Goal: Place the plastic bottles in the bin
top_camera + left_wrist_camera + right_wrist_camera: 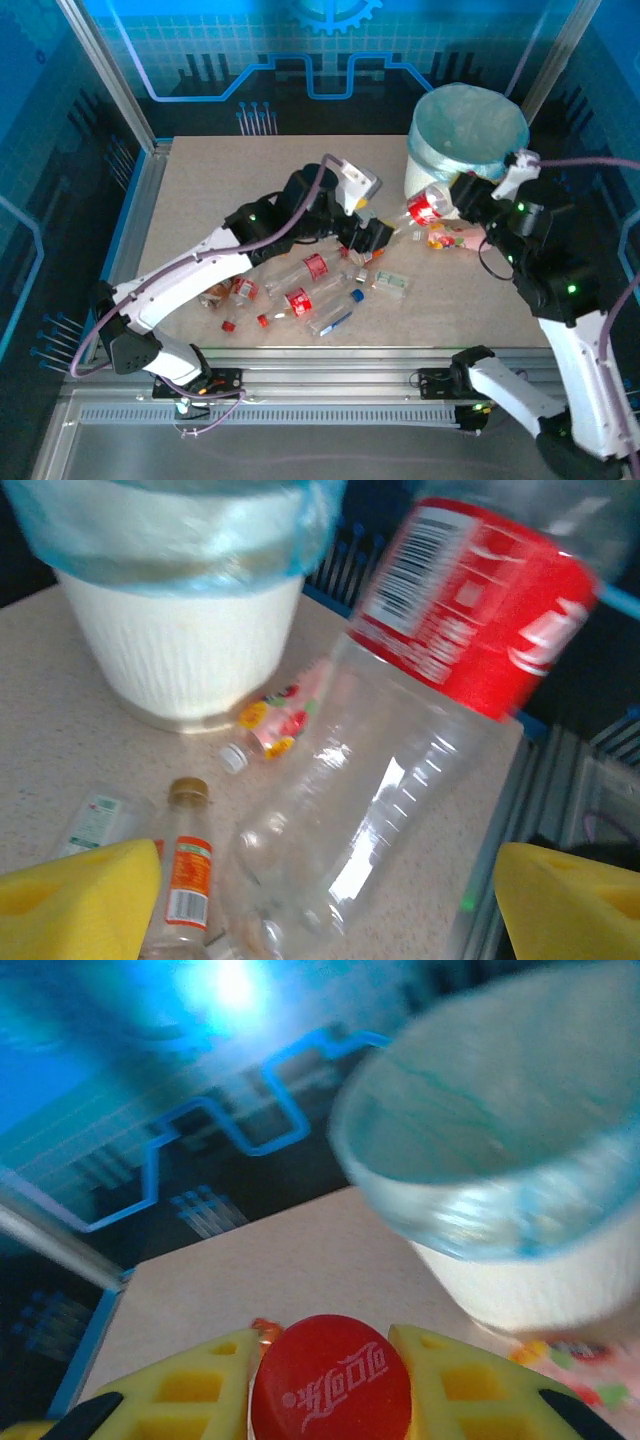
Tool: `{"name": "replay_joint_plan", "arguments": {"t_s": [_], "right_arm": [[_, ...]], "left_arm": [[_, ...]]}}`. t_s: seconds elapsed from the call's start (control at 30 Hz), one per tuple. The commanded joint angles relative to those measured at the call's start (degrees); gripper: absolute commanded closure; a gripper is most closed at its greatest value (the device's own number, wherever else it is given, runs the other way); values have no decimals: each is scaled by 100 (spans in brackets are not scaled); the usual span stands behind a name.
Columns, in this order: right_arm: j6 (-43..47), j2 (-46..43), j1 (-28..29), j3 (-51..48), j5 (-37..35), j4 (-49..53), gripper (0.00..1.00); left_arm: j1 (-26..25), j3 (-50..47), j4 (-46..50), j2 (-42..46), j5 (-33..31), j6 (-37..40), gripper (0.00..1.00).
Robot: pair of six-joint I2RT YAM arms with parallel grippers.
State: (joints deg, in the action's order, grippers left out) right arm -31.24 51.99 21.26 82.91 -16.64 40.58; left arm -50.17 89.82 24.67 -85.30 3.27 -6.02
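Loose bottles: scattered on the table, left of centre, beside the left arm.
Left gripper: spread wide, holding nothing; a clear bottle's base sits between its yellow fingers, clear of both.
Red-labelled bottle: held aslant, near the bin's wall.
Right gripper: clamped on that bottle's red cap.
Bin: upright at the far right, with a blue liner over its rim.

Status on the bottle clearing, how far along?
Done: nothing confirmed; no bottle can be made out inside the bin. In hand: right claw shut on a red-labelled bottle beside the bin. To do: several bottles lying on the table; left claw open, gripping none.
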Motion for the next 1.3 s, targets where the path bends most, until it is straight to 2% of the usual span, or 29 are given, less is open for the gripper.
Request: {"name": "replay_joint_plan", "arguments": {"t_s": [0.0, 0.1, 0.23, 0.37, 0.47, 0.53, 0.6, 0.73, 0.8, 0.87, 0.93, 1.03, 1.07, 1.13, 1.17, 1.27], "right_arm": [[1242, 998, 1205, 1242, -2269, 161, 100], [2194, 2017, 1575, 2609, -2897, 131, 100], [3706, 3520, 1547, 4688, -3621, -162, 100], [4815, 5302, 1028, 7404, -3865, -116, 100], [5656, 6354, 618, 8663, -4154, -575, 100], [5743, 6483, 443, 8551, -4223, -763, 100], [5467, 6397, 327, 8118, -4206, -675, 100], [4520, 6103, -17, 7256, -4228, 221, 100], [3767, 5970, -266, 7028, -3887, 903, 100], [3476, 5758, -385, 6507, -3625, 1026, 99], [3768, 5563, -245, 6055, -3767, 611, 91], [3815, 5533, -218, 6044, -3732, 675, 81], [3853, 5592, -203, 6143, -3717, 762, 74], [3887, 5694, -157, 6364, -3698, 879, 48], [3920, 5734, -135, 6435, -3713, 890, 39], [3953, 5884, -100, 6672, -3776, 1029, 34]], "left_arm": [[321, 241, 161, 117, 438, -305, 12], [469, 343, 199, 41, 535, -273, 12], [513, 609, 246, -166, 481, -132, 13], [522, 1109, 330, -458, 378, -99, 12], [519, 1518, 448, -746, 350, -135, 13], [526, 1697, 487, -892, 367, -178, 13], [521, 1782, 487, -982, 383, -222, 13], [526, 1778, 530, -1014, 401, -296, 13], [526, 1717, 556, -1007, 410, -303, 13], [526, 1619, 553, -981, 411, -303, 13], [522, 1486, 509, -950, 404, -314, 13], [526, 1324, 425, -904, 385, -392, 13], [525, 1272, 391, -880, 385, -424, 13], [526, 1159, 306, -795, 379, -476, 13], [526, 1099, 270, -739, 344, -490, 13], [526, 1038, 273, -626, 291, -470, 12]]}}
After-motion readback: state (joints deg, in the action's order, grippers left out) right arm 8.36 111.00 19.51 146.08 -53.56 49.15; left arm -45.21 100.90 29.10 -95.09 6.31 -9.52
